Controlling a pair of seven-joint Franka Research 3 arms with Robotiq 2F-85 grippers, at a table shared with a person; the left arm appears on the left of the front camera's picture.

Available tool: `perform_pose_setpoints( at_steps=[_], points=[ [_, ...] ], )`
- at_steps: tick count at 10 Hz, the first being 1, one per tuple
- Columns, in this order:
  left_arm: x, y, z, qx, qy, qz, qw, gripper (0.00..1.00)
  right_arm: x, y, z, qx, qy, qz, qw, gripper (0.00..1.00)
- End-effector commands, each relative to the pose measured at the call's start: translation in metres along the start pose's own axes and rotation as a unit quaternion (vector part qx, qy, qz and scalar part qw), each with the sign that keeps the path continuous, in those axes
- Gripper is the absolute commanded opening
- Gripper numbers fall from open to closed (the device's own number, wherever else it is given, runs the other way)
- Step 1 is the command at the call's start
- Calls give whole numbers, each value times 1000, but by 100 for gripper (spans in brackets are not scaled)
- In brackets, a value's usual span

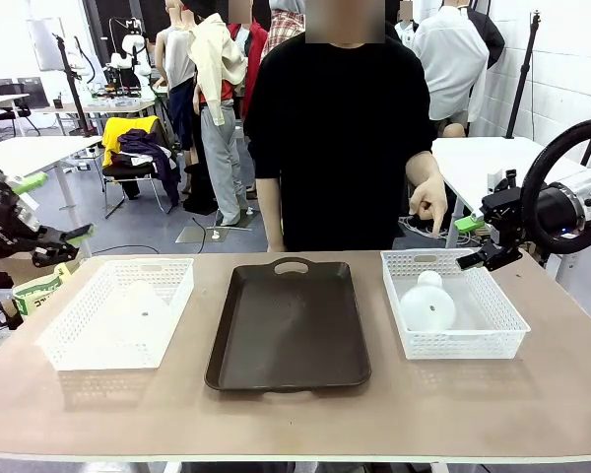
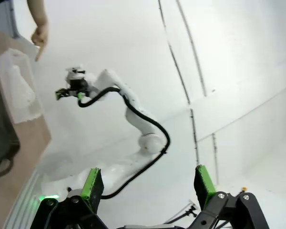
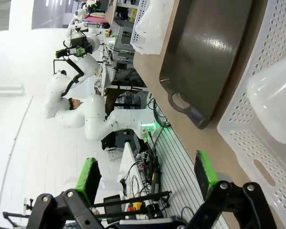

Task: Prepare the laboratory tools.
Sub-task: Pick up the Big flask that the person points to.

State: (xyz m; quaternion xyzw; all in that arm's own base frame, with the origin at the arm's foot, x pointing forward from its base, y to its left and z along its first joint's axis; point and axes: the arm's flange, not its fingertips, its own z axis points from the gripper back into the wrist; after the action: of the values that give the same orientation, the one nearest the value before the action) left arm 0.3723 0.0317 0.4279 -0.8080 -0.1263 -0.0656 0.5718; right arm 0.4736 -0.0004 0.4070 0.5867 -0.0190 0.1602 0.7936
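One translucent whitish flask [image 1: 426, 304] lies in the white lattice basket [image 1: 492, 340] on the right; the right wrist view has this flask [image 3: 271, 107] close by. A second flask [image 1: 138, 301] sits in the left basket [image 1: 69, 345]. My right gripper [image 1: 470, 243] hovers open just beyond the right basket's far right corner, holding nothing. My left gripper [image 1: 54, 209] hangs open off the table's left edge, also holding nothing. Both wrist views show the green pads wide apart, on my left gripper [image 2: 148, 186] and my right gripper [image 3: 146, 176].
A dark brown tray [image 1: 288, 323] lies between the baskets. A person in black stands at the far side, one hand [image 1: 431, 202] pointing a finger down above the right basket's far edge. A bag [image 1: 34, 291] sits by the table's left edge.
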Motion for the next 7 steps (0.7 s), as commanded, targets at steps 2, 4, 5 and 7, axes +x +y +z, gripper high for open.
perform_pose_setpoints(
  at_steps=[2, 4, 5, 7],
  points=[
    [7, 18, 8, 28, 15, 35, 999, 100, 0, 1, -2, 0, 1, 1, 1000, 100],
    [3, 18, 8, 40, 15, 38, 998, 100, 0, 1, -2, 0, 1, 1, 1000, 100],
    [3, 19, 8, 66, 22, 49, 996, 100, 0, 1, -2, 0, 1, 1, 1000, 100],
    [-2, 12, -2, 119, 28, 60, 991, 100, 0, 1, -2, 0, 1, 1, 1000, 100]
  ],
)
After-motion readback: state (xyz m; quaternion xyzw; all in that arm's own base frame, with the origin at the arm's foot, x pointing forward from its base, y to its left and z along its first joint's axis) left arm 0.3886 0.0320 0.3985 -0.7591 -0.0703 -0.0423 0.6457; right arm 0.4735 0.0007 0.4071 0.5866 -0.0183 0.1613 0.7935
